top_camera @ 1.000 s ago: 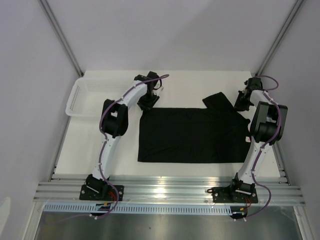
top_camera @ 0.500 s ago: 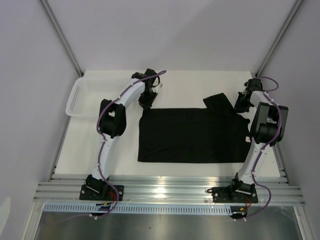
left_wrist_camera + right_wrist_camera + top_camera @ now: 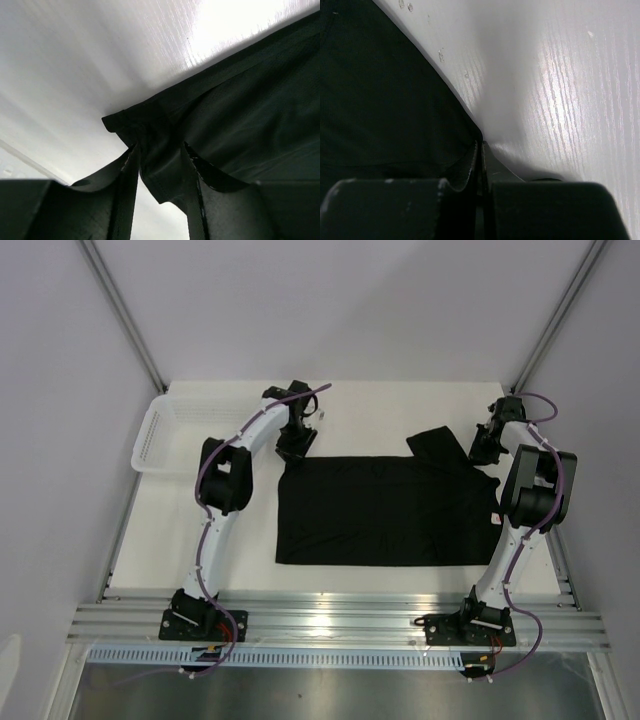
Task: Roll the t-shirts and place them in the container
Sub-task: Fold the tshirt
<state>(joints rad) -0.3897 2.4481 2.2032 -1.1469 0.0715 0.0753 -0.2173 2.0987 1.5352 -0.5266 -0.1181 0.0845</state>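
Comparing with a second earlier, not much had moved tbh. The t-shirt was lying flat on the table, centre to right, with one sleeve flipped over at the far right, and its outline looked the same as before.

The only real change was the left end effector. It had pulled a touch toward the far side half a second back, then come down again at the shirt's far-left corner. From the left wrist view its fingers stood apart with the bunched corner hem between them, but I couldn't tell whether they were actually pinching it or just straddling it.

The right end effector hadn't budged. It was clenched right at the shirt's far-right edge, and I couldn't see whether any cloth was caught in there. The basket sat at the far left, same as before.

So my read: the left side was fumbling for a grip, and no rolling had started yet.
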